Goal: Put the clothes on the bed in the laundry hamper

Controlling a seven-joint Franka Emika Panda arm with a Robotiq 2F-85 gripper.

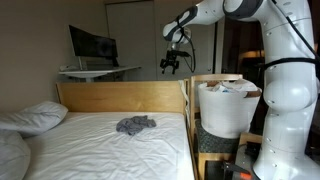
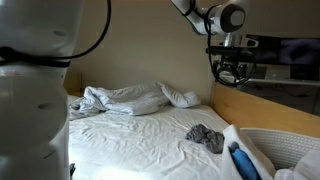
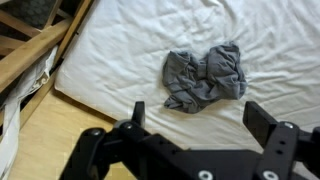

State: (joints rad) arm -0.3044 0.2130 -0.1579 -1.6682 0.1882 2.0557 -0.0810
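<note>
In an exterior view, a grey garment (image 1: 136,124) is seen crumpled on the bed (image 1: 90,145). It lies near the headboard edge, toward the side board that adjoins the laundry hamper (image 1: 225,115). The fingers (image 1: 172,66) are seen high above the headboard, spread apart and empty.

In an exterior view, the garment (image 2: 206,137) is shown close to the bed's (image 2: 130,140) edge beside the hamper's rim (image 2: 285,138). The fingers (image 2: 232,70) are raised well apart from it, and pillows (image 2: 130,98) are heaped at the far edge.

In the wrist view, the garment (image 3: 205,78) is seen on the white sheet (image 3: 120,40), beyond the two parted fingers (image 3: 138,112). Nothing is gripped.
</note>
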